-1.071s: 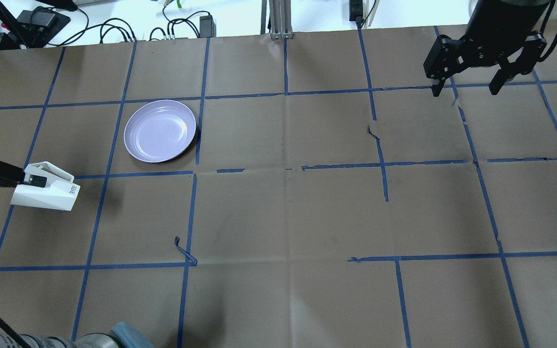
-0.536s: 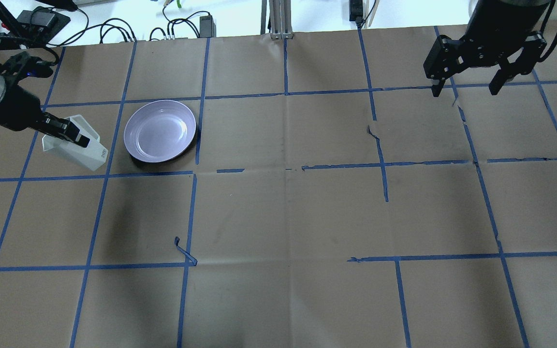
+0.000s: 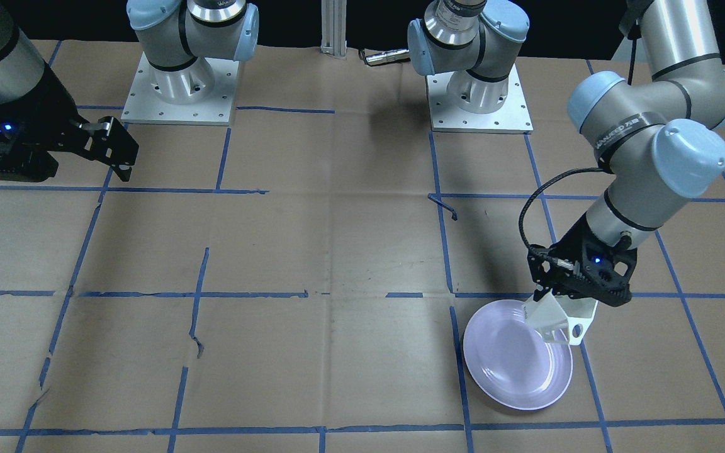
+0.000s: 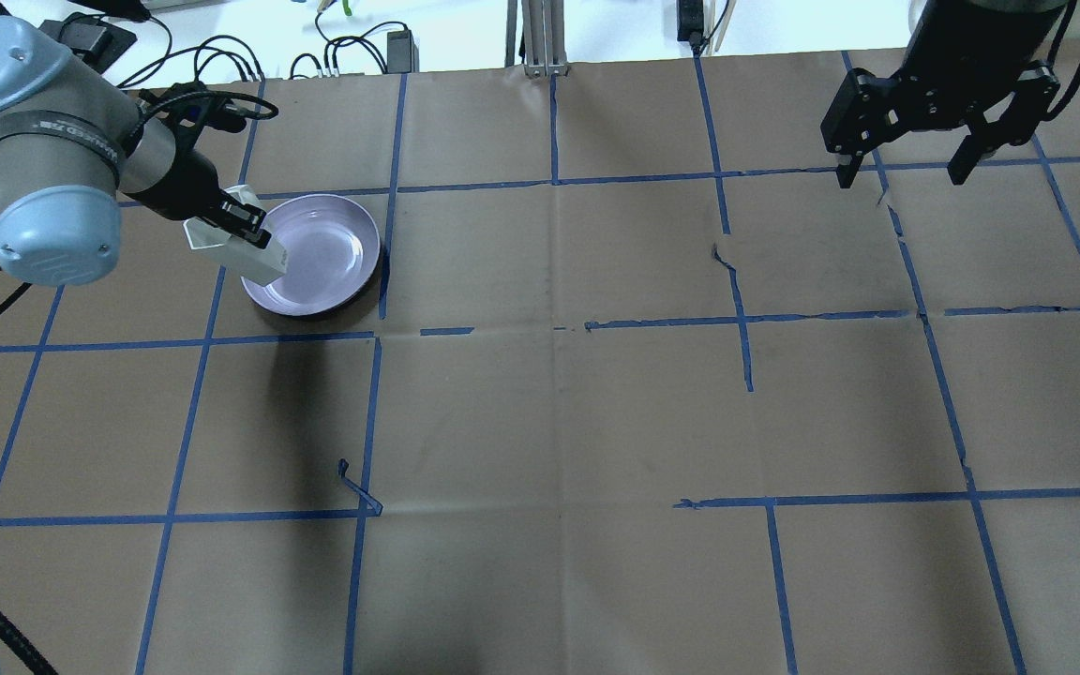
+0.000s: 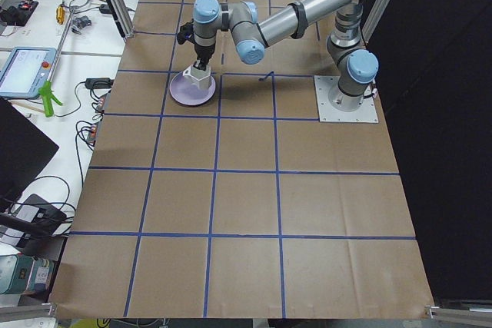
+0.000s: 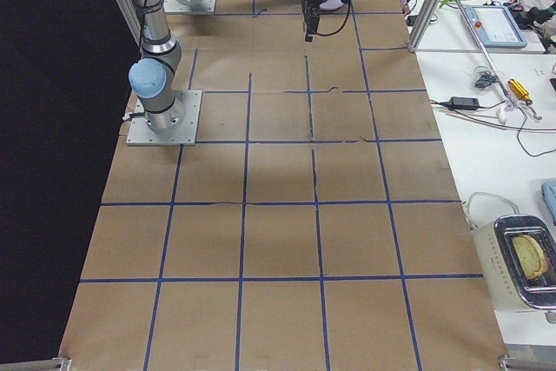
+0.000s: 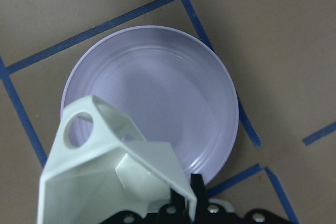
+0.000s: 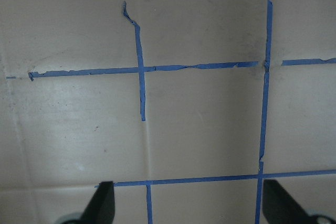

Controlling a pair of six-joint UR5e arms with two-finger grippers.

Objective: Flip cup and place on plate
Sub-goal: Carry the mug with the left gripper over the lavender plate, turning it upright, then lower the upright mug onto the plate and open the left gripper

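Note:
The white faceted cup [image 4: 254, 251] is held in my left gripper [image 4: 242, 225], which is shut on it. The cup hangs tilted over the near-left rim of the lavender plate [image 4: 326, 253]. In the front-facing view the cup [image 3: 554, 321] sits just under the gripper [image 3: 562, 297], over the plate's [image 3: 513, 371] upper right edge. The left wrist view shows the cup [image 7: 105, 174] with its open handle in front of the plate [image 7: 168, 93]. My right gripper [image 4: 900, 176] is open and empty, far off at the back right; it also shows in the right wrist view [image 8: 190, 205].
Brown paper with a blue tape grid covers the table [image 4: 559, 412]. A loose curl of tape [image 4: 357, 487] sticks up in front of the plate. Cables and power bricks [image 4: 221, 56] lie beyond the far edge. The arm bases [image 3: 177, 82] stand at the robot's side.
My left arm has carried the cup from the table's left edge back and to the right, up to the plate's rim. The right arm has not moved.

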